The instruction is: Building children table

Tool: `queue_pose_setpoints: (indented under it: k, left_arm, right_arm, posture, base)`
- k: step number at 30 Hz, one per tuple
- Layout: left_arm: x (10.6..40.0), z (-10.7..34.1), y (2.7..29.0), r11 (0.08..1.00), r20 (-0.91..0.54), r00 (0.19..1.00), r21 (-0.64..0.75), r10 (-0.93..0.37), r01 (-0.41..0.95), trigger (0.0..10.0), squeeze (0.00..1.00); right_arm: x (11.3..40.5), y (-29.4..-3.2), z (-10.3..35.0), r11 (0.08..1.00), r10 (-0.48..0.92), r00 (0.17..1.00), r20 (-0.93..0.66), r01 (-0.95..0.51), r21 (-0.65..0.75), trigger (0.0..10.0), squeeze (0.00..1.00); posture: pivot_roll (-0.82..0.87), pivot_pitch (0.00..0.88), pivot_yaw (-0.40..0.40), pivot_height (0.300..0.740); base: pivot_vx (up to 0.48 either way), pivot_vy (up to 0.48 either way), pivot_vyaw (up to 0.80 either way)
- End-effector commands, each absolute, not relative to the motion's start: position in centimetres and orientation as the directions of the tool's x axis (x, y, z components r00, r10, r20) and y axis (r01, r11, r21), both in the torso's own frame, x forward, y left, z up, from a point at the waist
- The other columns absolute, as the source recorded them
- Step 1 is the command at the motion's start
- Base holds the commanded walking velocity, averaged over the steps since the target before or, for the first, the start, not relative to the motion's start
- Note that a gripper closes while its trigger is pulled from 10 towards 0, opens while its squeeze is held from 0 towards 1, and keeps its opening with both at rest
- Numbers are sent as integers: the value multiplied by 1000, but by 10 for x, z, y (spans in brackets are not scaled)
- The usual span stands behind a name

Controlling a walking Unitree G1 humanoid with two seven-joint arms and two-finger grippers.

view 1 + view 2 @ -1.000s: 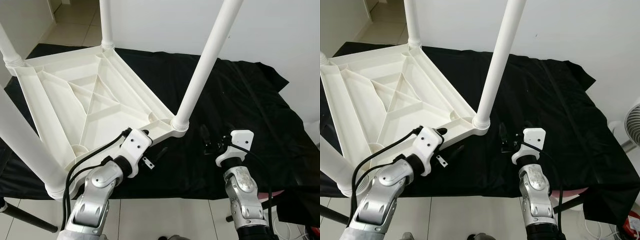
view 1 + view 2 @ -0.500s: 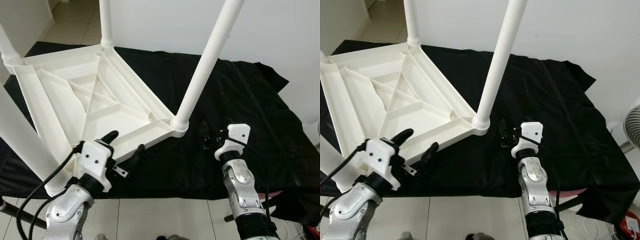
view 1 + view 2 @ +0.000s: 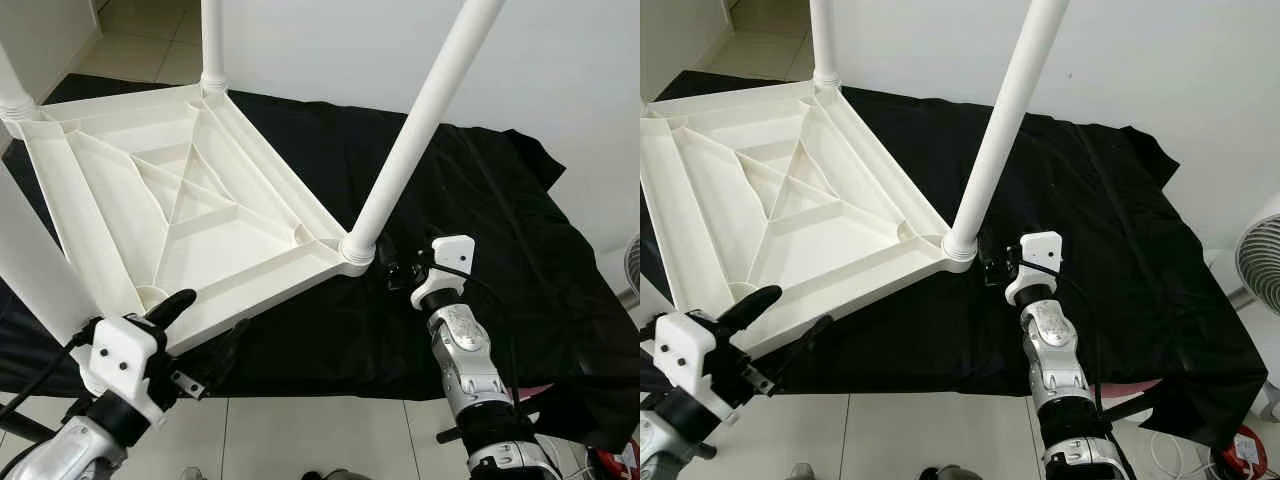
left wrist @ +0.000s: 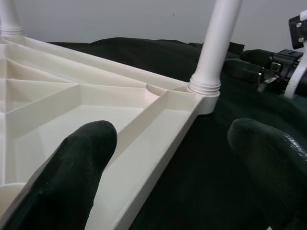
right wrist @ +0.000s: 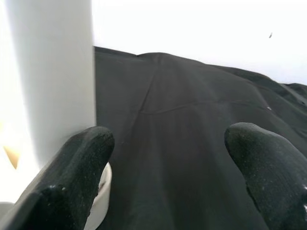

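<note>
A white table [image 3: 190, 220] lies upside down on a black cloth [image 3: 480, 200], legs up. At its 4 o'clock corner, the right gripper [image 3: 992, 262] sits with fingers spread beside a leg [image 3: 995, 140]. At 7 o'clock, the left gripper [image 3: 205, 325] hangs released, one finger over the table's near rail.

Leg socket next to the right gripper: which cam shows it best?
Left wrist view: the socket shows side-on, its ribbed collar sharp where the leg enters the tabletop corner. Both eye views show it from above, smaller, with the right gripper beside it. The right wrist view catches only a blown-out, close-up slice of leg and collar.
</note>
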State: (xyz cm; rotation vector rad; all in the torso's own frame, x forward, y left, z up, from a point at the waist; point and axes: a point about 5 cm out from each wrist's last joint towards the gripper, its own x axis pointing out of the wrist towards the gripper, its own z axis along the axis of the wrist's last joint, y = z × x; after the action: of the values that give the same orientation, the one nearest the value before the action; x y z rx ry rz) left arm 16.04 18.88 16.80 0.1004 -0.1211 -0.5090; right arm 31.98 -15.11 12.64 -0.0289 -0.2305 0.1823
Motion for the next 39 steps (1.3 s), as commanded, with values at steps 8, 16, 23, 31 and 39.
queue_pose_setpoints:
  k: [8,16,23,31,39]
  left_arm:
    - [137,174,229,919,44,928,161,-371,360,10000,0]
    - [124,179,250,926,-10,936,145,-352,350,10000,0]
    - [110,179,261,909,-74,911,73,-406,411,10000,0]
    - [96,175,264,891,-148,882,9,-447,453,10000,0]
    - [74,165,267,894,-234,865,-49,-444,446,10000,0]
  right_arm:
    - [327,-143,121,978,210,953,219,-204,-47,10000,0]
    - [331,-134,122,972,234,946,224,-231,-41,10000,0]
    - [333,-130,120,970,242,944,225,-240,-40,10000,0]
    - [331,-118,115,933,353,912,210,-358,-13,10000,0]
    - [328,-125,111,900,428,884,189,-436,3,10000,0]
  posture:
    - [219,71,-149,740]
    - [252,70,-153,740]
    - [265,66,-144,740]
    - [275,72,-150,740]
    - [301,88,-179,740]
  base:
    - [0,0,0]
    - [0,0,0]
    - [0,0,0]
    - [0,0,0]
    - [0,0,0]
